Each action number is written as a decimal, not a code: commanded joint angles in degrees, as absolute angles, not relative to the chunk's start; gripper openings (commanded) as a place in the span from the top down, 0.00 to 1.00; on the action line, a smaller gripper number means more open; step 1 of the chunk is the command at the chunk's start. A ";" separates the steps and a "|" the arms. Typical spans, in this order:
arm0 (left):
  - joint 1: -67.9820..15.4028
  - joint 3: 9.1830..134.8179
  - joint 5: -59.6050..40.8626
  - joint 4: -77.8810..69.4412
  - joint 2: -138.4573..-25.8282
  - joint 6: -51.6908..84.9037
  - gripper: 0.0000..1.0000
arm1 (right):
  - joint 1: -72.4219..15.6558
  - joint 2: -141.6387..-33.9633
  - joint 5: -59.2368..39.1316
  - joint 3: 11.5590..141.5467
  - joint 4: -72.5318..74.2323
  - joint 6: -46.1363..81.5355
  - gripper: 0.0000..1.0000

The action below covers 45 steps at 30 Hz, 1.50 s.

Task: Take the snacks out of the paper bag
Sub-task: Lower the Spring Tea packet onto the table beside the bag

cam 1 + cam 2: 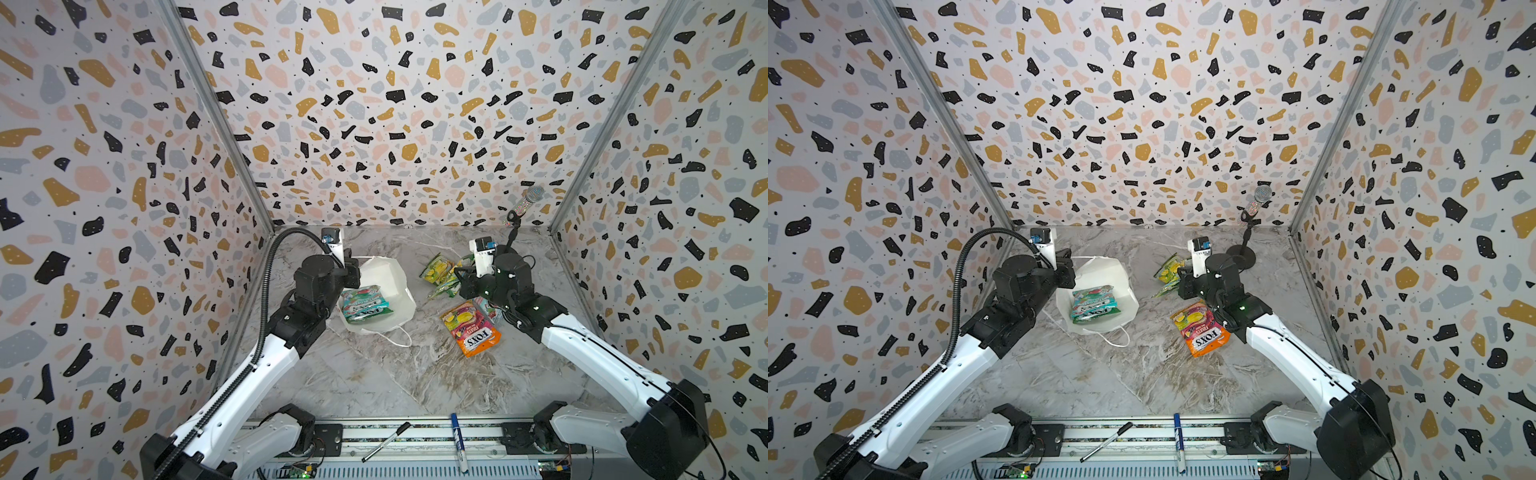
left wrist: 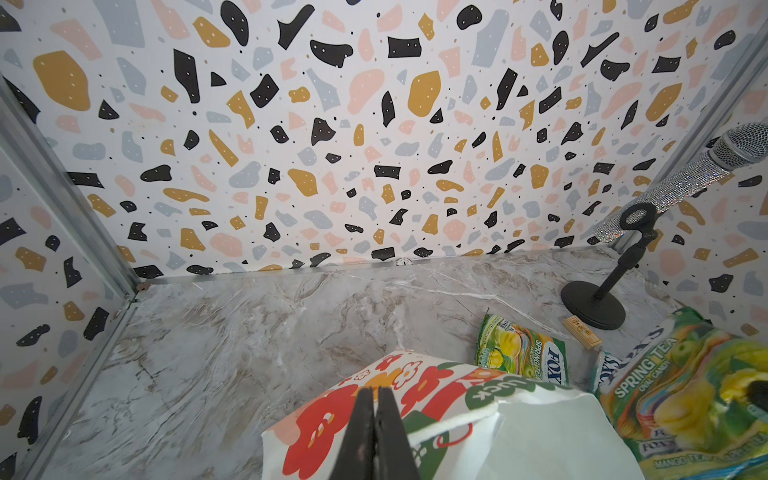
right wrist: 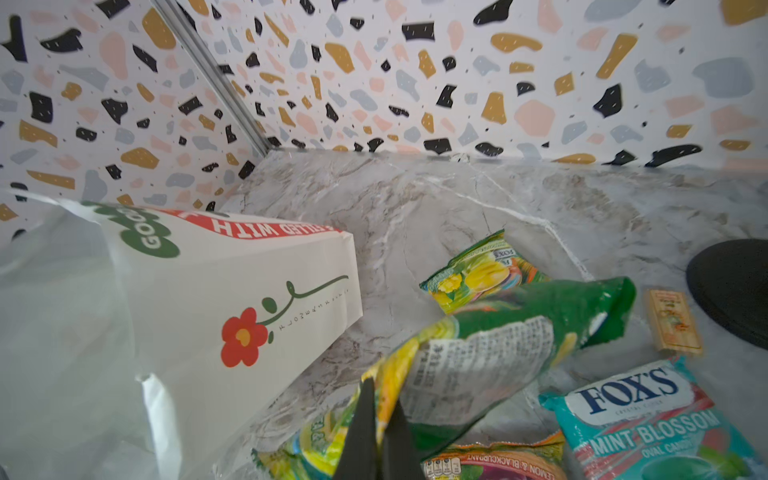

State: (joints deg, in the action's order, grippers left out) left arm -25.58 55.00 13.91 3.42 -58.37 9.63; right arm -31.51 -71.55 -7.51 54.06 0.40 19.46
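Jaws of left gripper (image 2: 374, 390) pinched shut on far end of paper bag (image 1: 390, 282), which lies tipped over. Jaws of right gripper (image 3: 380, 397) clamp green-yellow packet (image 3: 498, 353), right of bag. In bag's mouth: teal packet (image 1: 363, 305). Further right: orange-pink packet (image 1: 473, 332).

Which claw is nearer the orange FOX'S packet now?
Right. The right claw is just beyond the orange FOX'S packet; the left claw is farther, at the paper bag.

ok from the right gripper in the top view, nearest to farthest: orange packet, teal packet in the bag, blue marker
1. orange packet, right side, by right gripper
2. teal packet, leftward in paper bag
3. blue marker, front rail
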 commanded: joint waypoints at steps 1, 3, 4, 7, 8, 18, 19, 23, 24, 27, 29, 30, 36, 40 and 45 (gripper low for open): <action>-25.49 54.25 16.13 1.33 -57.13 9.32 1.00 | -31.40 -74.45 -14.35 54.31 8.54 19.31 1.00; -25.55 54.23 15.94 1.24 -57.00 9.41 1.00 | -31.42 -77.67 -17.65 54.59 11.21 19.63 1.00; -25.53 54.15 15.90 1.10 -56.96 9.47 1.00 | -31.43 -79.61 -19.30 55.01 12.45 19.88 1.00; -25.49 54.05 15.82 0.97 -56.84 9.45 1.00 | -31.45 -85.60 -26.40 57.43 14.29 19.92 1.00; -25.51 54.05 15.69 0.94 -56.78 9.48 1.00 | -31.42 -86.95 -28.80 58.20 14.87 19.97 1.00; -25.49 53.96 14.26 0.62 -56.69 9.23 1.00 | -30.61 -94.50 -39.50 57.55 17.35 19.63 1.00; -25.57 53.96 13.96 0.54 -56.80 9.18 1.00 | -30.19 -95.04 -40.02 57.19 16.69 19.38 1.00; -25.56 54.05 12.77 0.58 -57.08 9.11 1.00 | -28.71 -96.23 -39.32 54.93 14.53 17.67 1.00; -25.50 54.14 12.42 0.63 -57.21 8.98 1.00 | -28.31 -96.26 -38.69 54.26 14.20 17.29 1.00; -25.49 54.14 11.40 0.69 -57.30 8.80 1.00 | -27.05 -96.93 -36.94 53.27 12.42 15.94 1.00; -25.53 54.21 10.66 0.55 -57.35 8.62 1.00 | -26.46 -97.26 -34.97 53.00 11.18 15.33 1.00; -25.49 54.16 10.24 0.43 -57.39 8.59 1.00 | -26.24 -97.57 -34.07 53.06 10.72 14.99 1.00; -25.51 54.48 9.20 0.74 -58.01 8.42 1.00 | -25.84 -100.36 -29.10 54.48 8.85 14.59 1.00; -25.52 54.56 9.27 0.83 -58.19 8.32 1.00 | -25.84 -102.63 -26.42 56.05 8.11 15.19 1.00; -25.51 54.42 9.99 0.79 -58.01 8.41 1.00 | -25.83 -103.88 -22.04 57.02 8.09 16.69 1.00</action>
State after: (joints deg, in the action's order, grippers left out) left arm -25.56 54.63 9.43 3.38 -58.30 9.43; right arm -25.93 -104.53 -25.85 54.72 9.02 16.19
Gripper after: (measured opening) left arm 0.047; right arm 0.051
